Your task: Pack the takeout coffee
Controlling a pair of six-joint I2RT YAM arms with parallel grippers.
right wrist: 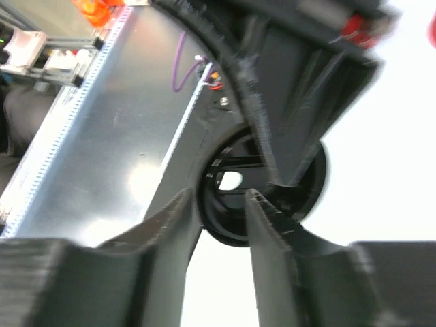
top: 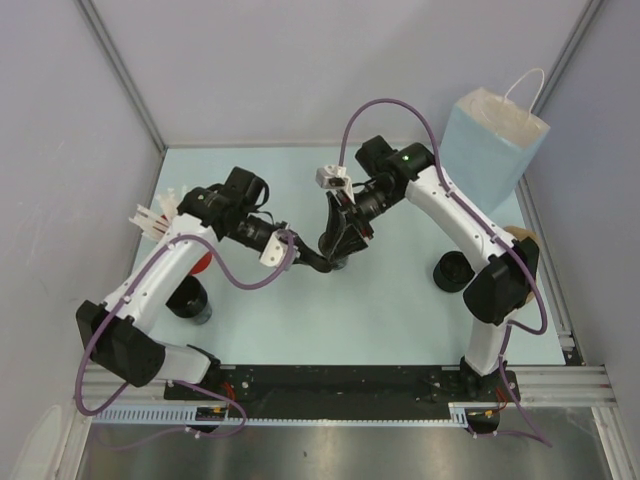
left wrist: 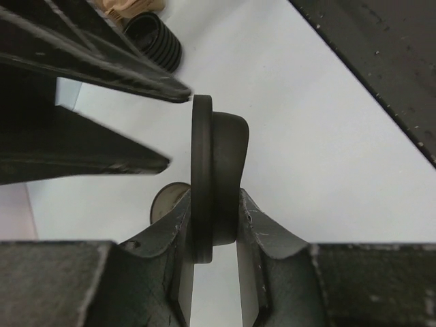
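The round black plastic sip lid (left wrist: 218, 170) hangs on edge at mid-counter between both arms, clear of the pale counter (top: 390, 310). The left fingers (left wrist: 170, 238) are clamped on its rim. The right fingers (right wrist: 170, 231) stand apart around it without pinching, so this reads as a hand-over that gives the left arm the hold for capping. Something short and black stands at the right, near the right arm's elbow; what it is, or holds, I cannot tell. The pale-blue paper bag (top: 490, 150) stands upright and open-mouthed in the far right corner, ready for loading; its inside is hidden. White straws (top: 155, 217) poke out at far left.
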